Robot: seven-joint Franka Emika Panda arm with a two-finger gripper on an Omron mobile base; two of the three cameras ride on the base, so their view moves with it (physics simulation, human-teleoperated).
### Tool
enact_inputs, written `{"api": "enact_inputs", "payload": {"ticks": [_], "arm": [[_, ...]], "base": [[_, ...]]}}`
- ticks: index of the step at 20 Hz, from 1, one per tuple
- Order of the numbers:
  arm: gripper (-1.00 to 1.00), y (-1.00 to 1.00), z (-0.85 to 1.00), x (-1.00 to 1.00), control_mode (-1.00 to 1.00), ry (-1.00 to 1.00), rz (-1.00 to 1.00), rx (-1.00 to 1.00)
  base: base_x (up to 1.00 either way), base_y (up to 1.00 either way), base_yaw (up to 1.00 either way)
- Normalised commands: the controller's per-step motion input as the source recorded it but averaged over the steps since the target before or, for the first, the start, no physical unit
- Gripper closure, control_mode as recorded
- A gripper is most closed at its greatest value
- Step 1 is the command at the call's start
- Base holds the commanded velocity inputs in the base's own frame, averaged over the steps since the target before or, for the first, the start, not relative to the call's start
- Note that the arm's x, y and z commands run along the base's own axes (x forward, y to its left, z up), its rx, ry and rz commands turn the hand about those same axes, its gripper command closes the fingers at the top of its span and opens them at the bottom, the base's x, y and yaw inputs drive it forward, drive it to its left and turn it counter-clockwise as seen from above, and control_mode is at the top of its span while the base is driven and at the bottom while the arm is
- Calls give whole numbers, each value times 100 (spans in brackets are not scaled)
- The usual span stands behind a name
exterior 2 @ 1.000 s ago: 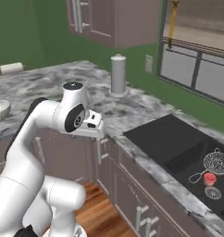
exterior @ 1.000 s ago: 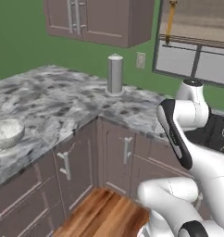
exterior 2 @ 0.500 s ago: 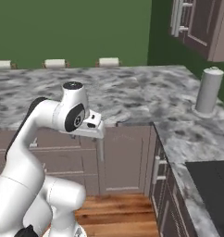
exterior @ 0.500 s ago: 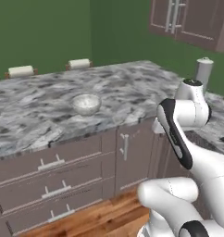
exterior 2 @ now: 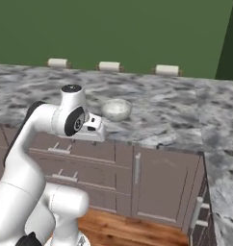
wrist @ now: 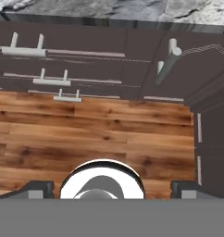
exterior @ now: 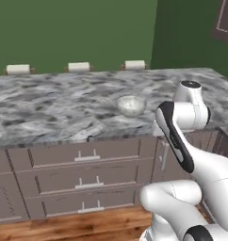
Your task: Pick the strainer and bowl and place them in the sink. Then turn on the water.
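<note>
Gripper hangs wide and empty over the floor; fetching the bowl on the counter looks next.

no readable text, labels or signs

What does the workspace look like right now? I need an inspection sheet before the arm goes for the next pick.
Surface: grey marbled counter over brown drawers.
Job's things: bowl upright on the counter near its front edge, untouched.
Clutter: three small white items along the counter's far edge, too small to identify.
Grippers: gripper open, holding nothing, pointing down at the wooden floor in front of the cabinets.
Cables: nothing seen.
Surroundings: green wall; cabinet door with bar handle.
</note>
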Motion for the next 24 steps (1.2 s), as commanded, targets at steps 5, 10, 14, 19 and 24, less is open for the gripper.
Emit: {"api": "enact_inputs", "payload": {"ticks": [5, 10, 14, 19, 24], "arm": [[-100, 0, 0, 0, 100, 0, 0, 0], [-100, 0, 0, 0, 100, 0, 0, 0], [-100, 0, 0, 0, 100, 0, 0, 0], [-100, 0, 0, 0, 100, 0, 0, 0], [-100, 0, 0, 0, 100, 0, 0, 0]], "base": [[57, -5, 8], [66, 0, -14], [71, 9, -20], [55, 5, -21], [43, 0, -14]]}}
